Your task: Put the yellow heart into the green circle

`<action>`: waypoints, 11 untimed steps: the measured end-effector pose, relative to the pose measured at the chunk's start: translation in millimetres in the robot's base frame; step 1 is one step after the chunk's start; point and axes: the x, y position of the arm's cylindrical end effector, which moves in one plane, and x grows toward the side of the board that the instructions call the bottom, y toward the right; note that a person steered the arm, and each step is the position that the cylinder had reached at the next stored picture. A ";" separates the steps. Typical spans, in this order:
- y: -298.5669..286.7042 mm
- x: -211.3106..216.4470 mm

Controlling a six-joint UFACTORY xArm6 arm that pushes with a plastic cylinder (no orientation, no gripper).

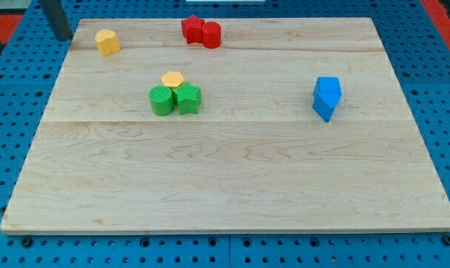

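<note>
Green circle (161, 100) lies left of board centre, touching the green star-like block (188, 98); yellow hexagon (172, 79) touches both at 12 o'clock. Blue blocks (326, 97) at 3 o'clock. Red blocks (201, 31) and a second yellow block (107, 42) lie farther. My tip (63, 36), a gripperless rod, stands at 10 o'clock, beside that yellow block.

Board (232, 171) = pale matt wood w/ visible grain; blocks e.g. green circle (161, 100) & yellow heart (107, 42) look matte, plastic, circle's side ridged; blue pegboard (16, 112) underneath perforated.

yellow heart (172, 79) lies apart from green circle (161, 100), beside my tip.
</note>
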 end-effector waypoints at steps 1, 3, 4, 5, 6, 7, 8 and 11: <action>47.4 9.2; 74.4 32.1; 64.7 -6.8; 68.6 -2.3; 68.6 13.5; 83.6 16.8; 106.8 39.2; 127.0 109.4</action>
